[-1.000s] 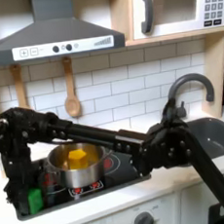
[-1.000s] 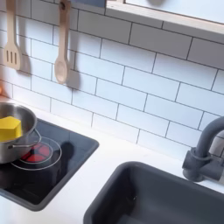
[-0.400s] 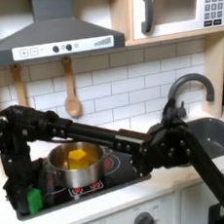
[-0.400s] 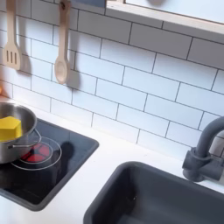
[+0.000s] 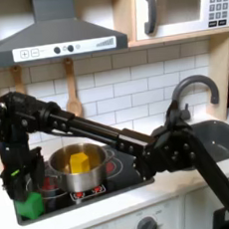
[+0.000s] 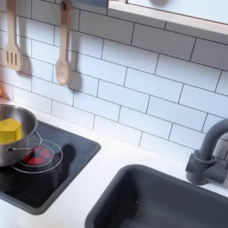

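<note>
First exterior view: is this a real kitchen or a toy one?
Probably a toy kitchen: a stove with a pot on it, a sink with a tap, and a microwave above. The robot's gripper is at the stove's edge.

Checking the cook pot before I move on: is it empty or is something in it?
Not empty: a yellow block sits inside the pot on the stove, seen in both exterior views.

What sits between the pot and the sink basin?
In the second exterior view, between the pot and the sink: black stovetop, then bare white counter.
</note>
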